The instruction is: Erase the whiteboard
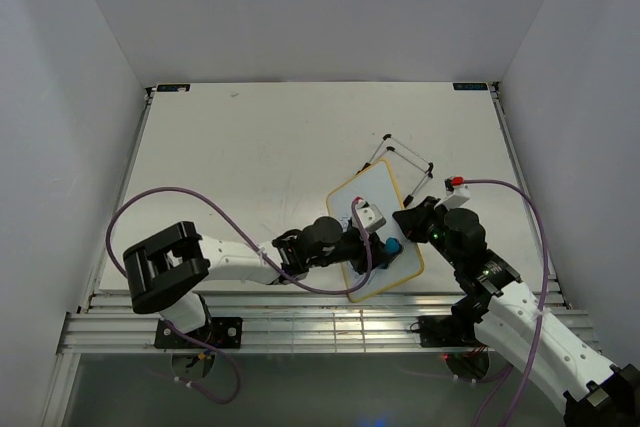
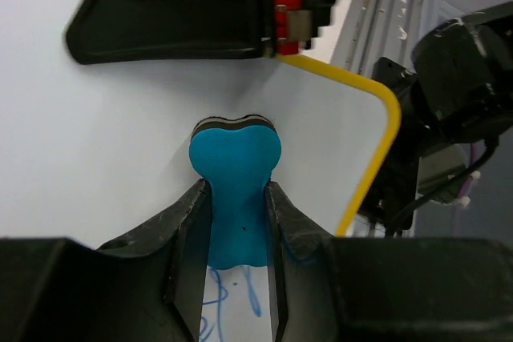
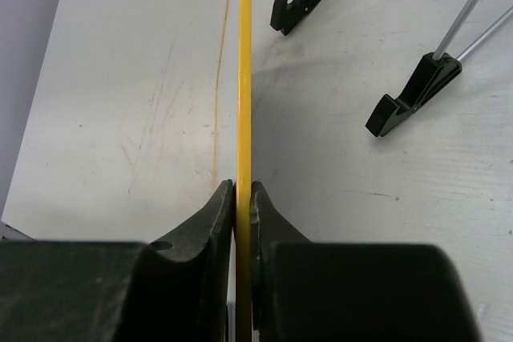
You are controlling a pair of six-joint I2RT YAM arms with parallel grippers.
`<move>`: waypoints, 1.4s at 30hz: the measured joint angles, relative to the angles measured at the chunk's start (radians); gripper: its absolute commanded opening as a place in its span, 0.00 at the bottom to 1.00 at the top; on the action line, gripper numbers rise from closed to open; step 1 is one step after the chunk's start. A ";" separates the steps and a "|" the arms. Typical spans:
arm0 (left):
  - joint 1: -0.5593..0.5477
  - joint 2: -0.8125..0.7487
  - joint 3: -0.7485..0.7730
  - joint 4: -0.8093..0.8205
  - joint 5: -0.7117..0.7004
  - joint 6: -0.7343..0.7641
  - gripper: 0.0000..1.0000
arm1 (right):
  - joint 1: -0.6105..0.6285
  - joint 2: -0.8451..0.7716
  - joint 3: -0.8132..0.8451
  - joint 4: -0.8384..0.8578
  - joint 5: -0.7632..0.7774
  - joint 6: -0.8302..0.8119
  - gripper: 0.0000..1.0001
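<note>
Blue foam is your tool here: the bone-shaped eraser [image 2: 234,158] is pinched at its waist between the fingers [image 2: 191,230] of your left gripper [image 2: 236,206], which is closed tight on it. Its head pokes out beyond the fingertips and appears pressed against the whiteboard [image 2: 96,142]. Blue scribbles [image 2: 240,306] show on the board back between those fingers, behind the eraser head, so I judge the wipe unfinished. Draw the eraser back over them with even pressure, keeping its face flat to the surface. Stop short of the yellow frame [image 2: 377,158] off to the right of the fingertips.

Your right gripper [image 3: 243,198] is clamped shut on the frame edge, which runs straight ahead from between its jaws. Hold that firm so the board neither slides nor tips under the strokes. The black stand feet [image 3: 413,90] rest on the table [image 3: 120,118] ahead and right of those fingers.
</note>
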 measured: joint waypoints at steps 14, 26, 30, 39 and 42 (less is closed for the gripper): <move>-0.100 0.012 0.125 -0.146 -0.024 0.047 0.00 | -0.004 -0.008 0.013 -0.022 -0.005 -0.024 0.08; 0.134 0.020 -0.050 -0.015 -0.068 -0.164 0.00 | -0.003 -0.055 0.013 -0.040 0.000 -0.004 0.08; 0.222 0.066 -0.079 -0.007 -0.132 -0.224 0.00 | -0.002 -0.064 0.021 -0.029 -0.019 0.007 0.08; 0.368 0.165 -0.063 0.023 -0.144 -0.296 0.00 | 0.002 -0.093 0.021 -0.054 -0.036 0.011 0.08; 0.392 0.197 -0.029 0.031 -0.122 -0.295 0.00 | 0.002 -0.105 0.021 -0.082 -0.023 -0.008 0.08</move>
